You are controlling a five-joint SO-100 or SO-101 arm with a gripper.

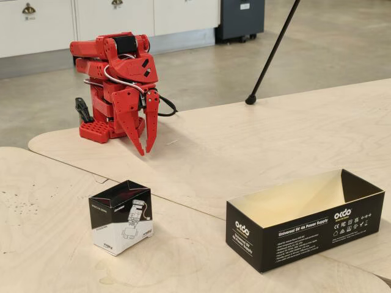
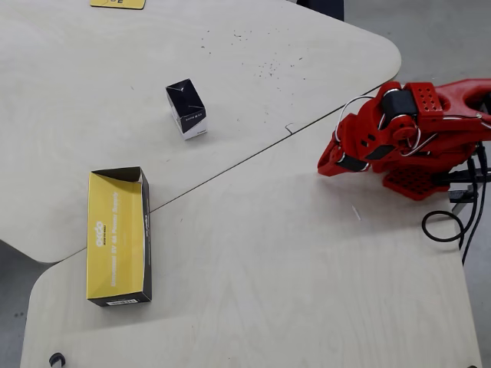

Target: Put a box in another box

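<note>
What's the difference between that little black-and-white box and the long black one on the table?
The small box is cube-like, black on top and white below with a product drawing; the long box is black outside with white print. The small box is far smaller than the long box. The small box looks open with a dark inside, while the long box lies open at the top, showing a pale, empty inside. Both are cardboard and rest on the table, apart from the tool.
</note>
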